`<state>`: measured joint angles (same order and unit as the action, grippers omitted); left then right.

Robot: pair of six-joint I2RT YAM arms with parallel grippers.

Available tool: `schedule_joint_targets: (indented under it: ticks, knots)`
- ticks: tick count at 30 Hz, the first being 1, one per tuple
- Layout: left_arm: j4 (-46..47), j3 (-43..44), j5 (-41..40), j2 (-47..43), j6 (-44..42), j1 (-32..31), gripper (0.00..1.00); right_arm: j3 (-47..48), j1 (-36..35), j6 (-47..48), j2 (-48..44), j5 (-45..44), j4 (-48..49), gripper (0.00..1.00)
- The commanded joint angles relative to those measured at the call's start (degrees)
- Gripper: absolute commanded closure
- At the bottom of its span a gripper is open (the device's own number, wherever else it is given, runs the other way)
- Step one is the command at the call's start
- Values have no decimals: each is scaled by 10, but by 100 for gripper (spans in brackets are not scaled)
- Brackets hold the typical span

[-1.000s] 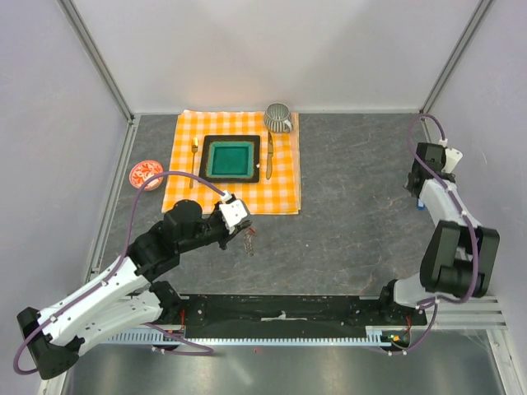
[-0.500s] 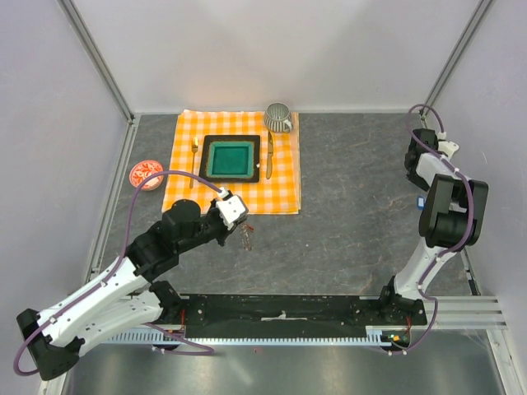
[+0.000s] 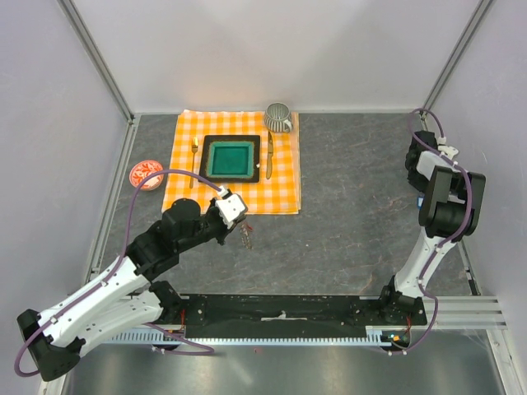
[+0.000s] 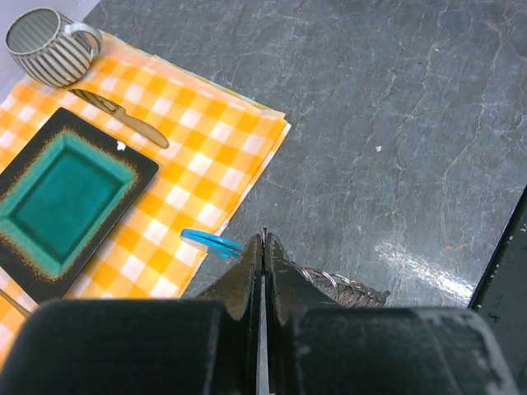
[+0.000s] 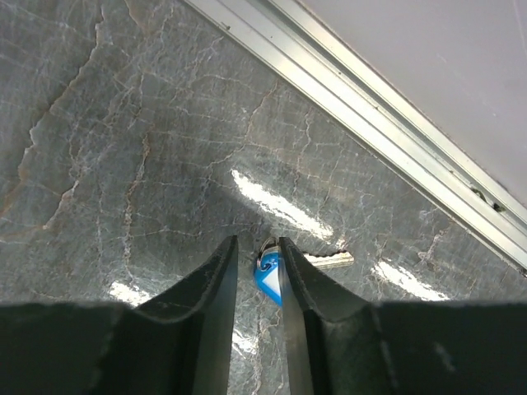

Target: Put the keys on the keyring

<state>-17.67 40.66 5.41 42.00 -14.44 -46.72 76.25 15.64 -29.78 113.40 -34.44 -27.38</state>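
Stretching far right, right gripper (image 5: pixel 258 247) astride blue-tagged key (image 5: pixel 268 282)

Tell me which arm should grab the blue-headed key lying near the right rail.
Right. The right gripper straddles the blue-headed key on the table; the left gripper is shut on the keyring, far across the table.

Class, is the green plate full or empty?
Empty: the plate has a bare green middle in the top and left wrist views; fork and knife lie beside it on the cloth.
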Motion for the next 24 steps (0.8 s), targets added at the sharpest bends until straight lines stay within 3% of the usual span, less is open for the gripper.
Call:
schedule_joint_targets:
  ticks: [1, 17, 24]
  knots:
    - [27, 11, 1, -2, -12, 5, 98, 17, 1, -5, 11, -4, -5, 69]
    - [29, 11, 11, -5, -12, 7, 98, 0, 0, -5, 5, -12, -12, 81]
    - [28, 10, 14, -8, -11, 7, 98, -15, 1, -3, -12, -7, -11, 99]
